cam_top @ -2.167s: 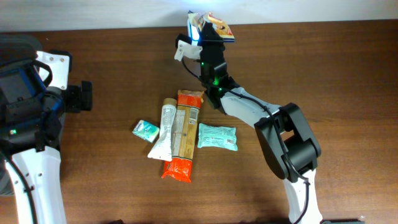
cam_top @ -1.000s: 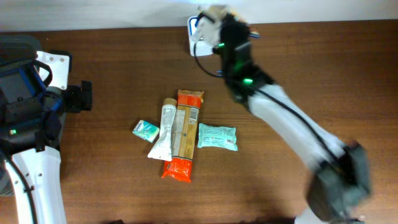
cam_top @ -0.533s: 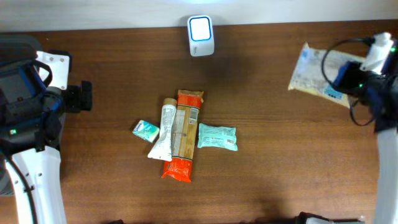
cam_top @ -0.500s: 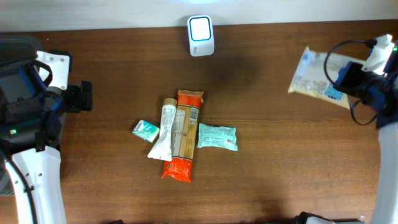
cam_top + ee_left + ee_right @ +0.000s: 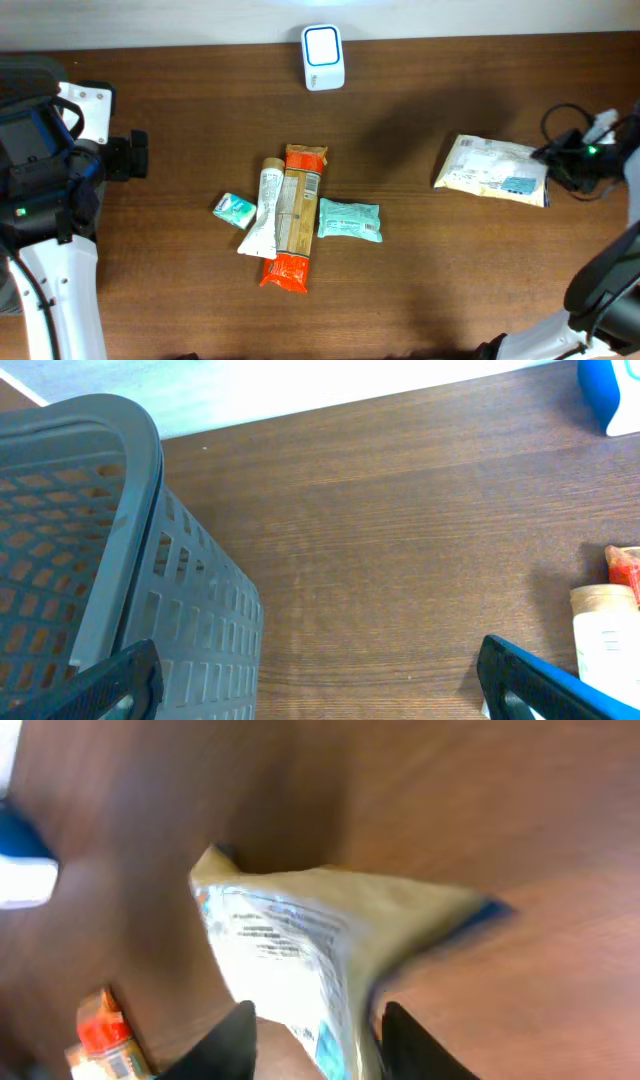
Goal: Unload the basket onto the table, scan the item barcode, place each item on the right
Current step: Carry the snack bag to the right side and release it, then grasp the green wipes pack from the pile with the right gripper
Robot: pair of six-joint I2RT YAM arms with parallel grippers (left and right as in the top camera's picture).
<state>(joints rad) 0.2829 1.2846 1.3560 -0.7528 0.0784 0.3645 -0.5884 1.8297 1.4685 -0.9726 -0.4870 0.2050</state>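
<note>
Wooden table (image 5: 180, 300), one scanner (image 5: 323, 45), five packets (image 5: 349, 219)

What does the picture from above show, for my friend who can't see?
A pale snack bag is just being let go by the right gripper above a brown table. A white scanner sits at the far edge, and snacks are bunched mid-table.

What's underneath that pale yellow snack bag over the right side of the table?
Only the brown wooden table shows around the pale yellow plastic snack bag, and nothing sticks out from beneath it. The patch that the bag covers is hidden.
</note>
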